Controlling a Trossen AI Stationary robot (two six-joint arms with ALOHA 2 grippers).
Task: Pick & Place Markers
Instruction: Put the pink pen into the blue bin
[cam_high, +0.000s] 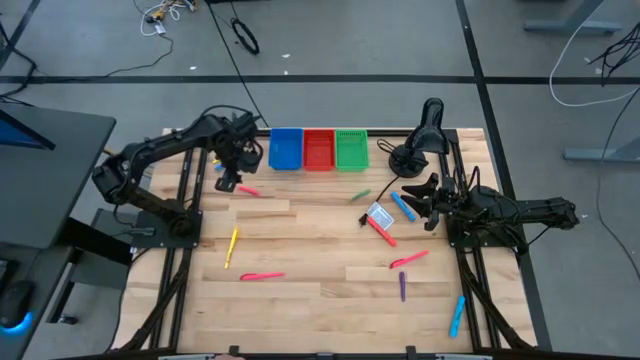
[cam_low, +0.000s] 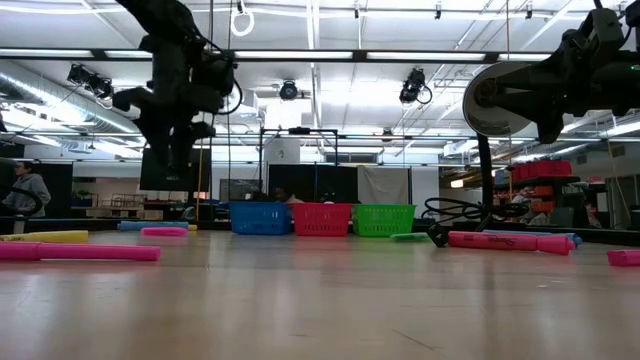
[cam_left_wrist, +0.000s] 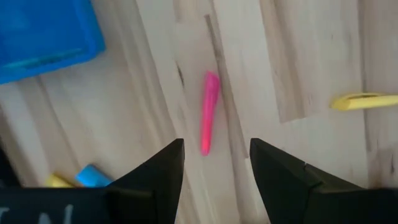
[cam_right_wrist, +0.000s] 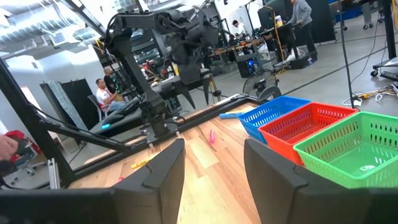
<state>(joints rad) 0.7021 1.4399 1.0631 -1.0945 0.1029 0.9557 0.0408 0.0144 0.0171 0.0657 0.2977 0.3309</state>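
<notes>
In the left wrist view the blue bin (cam_left_wrist: 43, 34) is cut off by the frame edge, as is a yellow marker (cam_left_wrist: 367, 101), and a blue marker (cam_left_wrist: 93, 176) sits half behind the left gripper's finger (cam_left_wrist: 152, 180). In the low view a pink marker (cam_low: 624, 258) is cropped. The green bin (cam_right_wrist: 357, 149) runs off the right wrist view.

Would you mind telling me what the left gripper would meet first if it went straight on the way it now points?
Probably the short pink marker on the wooden table: it lies between the open left gripper's fingers, though depth is unclear.
</notes>
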